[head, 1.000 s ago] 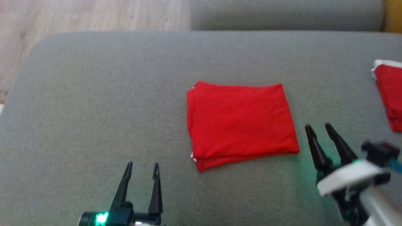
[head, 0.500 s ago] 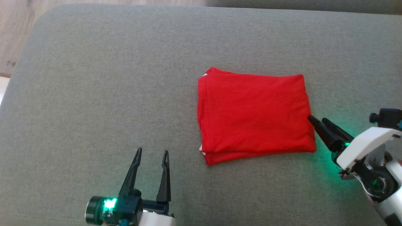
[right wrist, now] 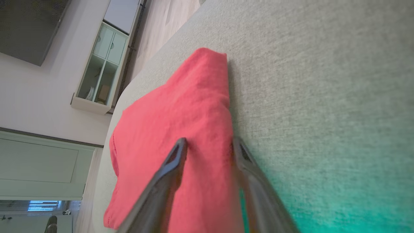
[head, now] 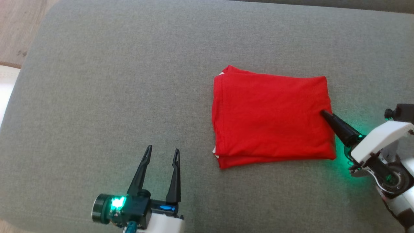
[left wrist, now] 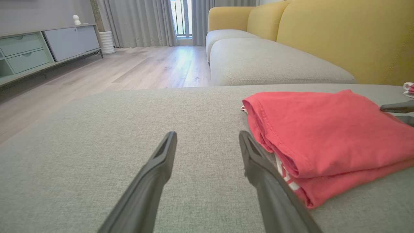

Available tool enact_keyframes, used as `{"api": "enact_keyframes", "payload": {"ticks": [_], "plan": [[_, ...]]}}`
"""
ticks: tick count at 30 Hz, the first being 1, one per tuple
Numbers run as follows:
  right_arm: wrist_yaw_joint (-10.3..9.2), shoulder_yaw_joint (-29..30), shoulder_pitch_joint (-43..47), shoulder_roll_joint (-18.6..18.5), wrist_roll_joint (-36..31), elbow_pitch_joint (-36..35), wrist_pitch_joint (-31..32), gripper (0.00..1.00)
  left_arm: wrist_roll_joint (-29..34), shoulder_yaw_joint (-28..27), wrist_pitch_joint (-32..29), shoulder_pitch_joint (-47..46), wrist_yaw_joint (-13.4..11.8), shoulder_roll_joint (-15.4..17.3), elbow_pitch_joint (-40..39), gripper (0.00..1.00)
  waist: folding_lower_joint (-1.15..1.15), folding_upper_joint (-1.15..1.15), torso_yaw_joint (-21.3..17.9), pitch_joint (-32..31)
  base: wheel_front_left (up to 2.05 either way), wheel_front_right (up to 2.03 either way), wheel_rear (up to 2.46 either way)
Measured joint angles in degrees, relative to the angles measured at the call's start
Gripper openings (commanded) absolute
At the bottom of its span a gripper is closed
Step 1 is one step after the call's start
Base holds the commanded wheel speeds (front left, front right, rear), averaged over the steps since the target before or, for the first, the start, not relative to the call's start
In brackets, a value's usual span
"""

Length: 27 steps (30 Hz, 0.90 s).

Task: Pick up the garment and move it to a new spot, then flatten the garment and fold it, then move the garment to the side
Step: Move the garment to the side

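A red garment [head: 271, 116], folded into a rectangle, lies flat on the grey cushion [head: 97, 81]. My right gripper [head: 324, 113] reaches in from the right, its upper finger lying over the garment's right edge. In the right wrist view the garment [right wrist: 181, 106] runs between the fingers of the right gripper [right wrist: 208, 144], whose jaws still stand apart astride that edge. My left gripper [head: 163, 149] hovers open over bare cushion, near the garment's front left corner. In the left wrist view the garment [left wrist: 323, 129] lies just right of the open left gripper [left wrist: 207, 136].
Wooden floor [head: 16, 19] lies beyond the cushion's rounded left corner. A yellow sofa [left wrist: 339, 38] with grey seats stands behind, and a low cabinet [left wrist: 32, 48] runs along the far wall. A scrap of red and white cloth [left wrist: 409, 88] peeks in at the far right.
The head camera has tilted and shifted. My right gripper has moved left onto the garment's right edge and its jaws have narrowed. The left gripper keeps its place, open.
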<state>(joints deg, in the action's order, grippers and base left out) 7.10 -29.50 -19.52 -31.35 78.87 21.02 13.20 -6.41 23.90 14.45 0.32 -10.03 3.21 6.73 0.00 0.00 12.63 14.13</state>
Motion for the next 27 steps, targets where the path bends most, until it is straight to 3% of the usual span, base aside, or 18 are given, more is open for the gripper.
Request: {"api": "enact_keyframes", "payload": {"ticks": [11, 27], "plan": [[0.00, -2.1, -1.8, -4.2, 1.2, -2.6, -1.7, 0.00, 0.5, 0.0, 0.0, 0.0, 0.0, 0.0, -0.3, 1.00, 0.00, 0.00, -2.0, 0.6, 0.00, 0.00, 0.00], [0.00, 2.5, -11.3, -24.0, -1.8, -6.0, -1.7, 0.00, 1.2, -1.3, 0.0, -5.0, 0.6, 0.0, -2.0, 1.00, 0.01, 0.00, -10.4, 8.0, 0.00, 0.00, 0.00]]}}
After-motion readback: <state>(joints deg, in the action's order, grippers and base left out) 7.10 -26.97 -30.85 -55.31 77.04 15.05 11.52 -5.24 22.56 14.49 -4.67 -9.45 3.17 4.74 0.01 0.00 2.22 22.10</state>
